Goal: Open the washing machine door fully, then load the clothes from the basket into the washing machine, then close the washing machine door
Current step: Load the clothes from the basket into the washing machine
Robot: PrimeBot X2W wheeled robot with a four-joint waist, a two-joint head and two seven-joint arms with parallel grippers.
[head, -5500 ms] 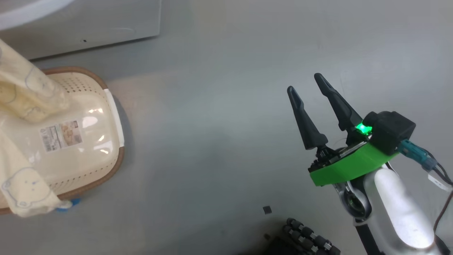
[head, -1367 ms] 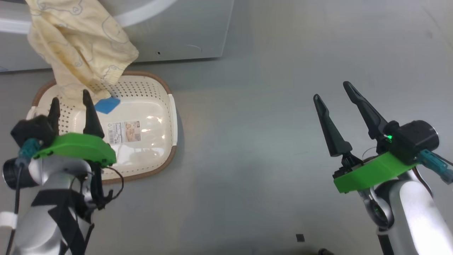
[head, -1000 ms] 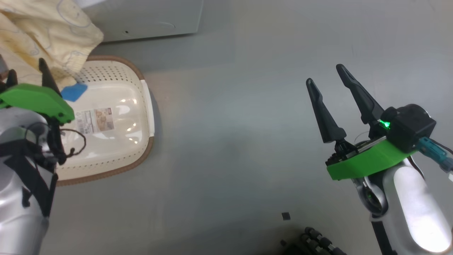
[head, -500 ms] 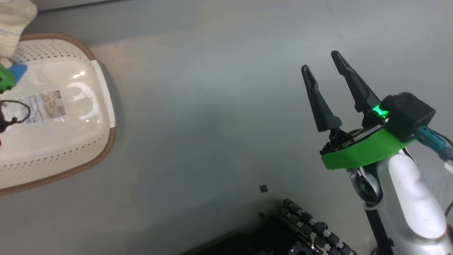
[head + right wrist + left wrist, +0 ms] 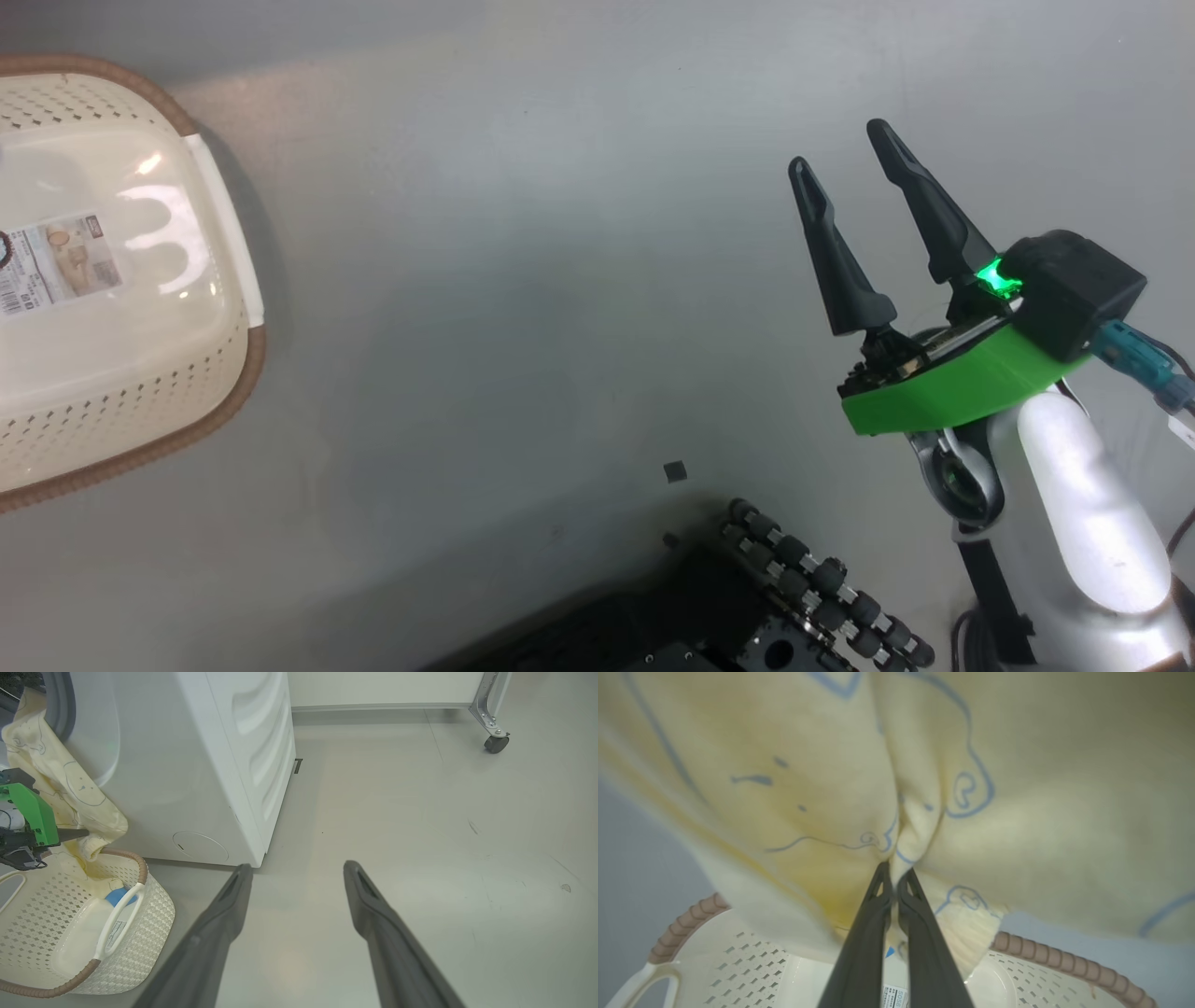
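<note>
Grey floor (image 5: 397, 812), basket (image 5: 145, 938) beside the washing machine (image 5: 210, 788). The left end effector (image 5: 894, 875) is clamped on a thin fold of the clothes (image 5: 784, 788) hanging over the basket — small bite, might slip on the lift. The right end effector (image 5: 296, 865) gapes, empty.

The right gripper (image 5: 837, 145) has two long, tapering dark fingers (image 5: 836, 266) on a bright green mount (image 5: 943, 397) — black camera block (image 5: 1074, 289) and teal plug (image 5: 1131, 357) behind. Its forearm (image 5: 1083, 523) is glossy silver-white.
</note>
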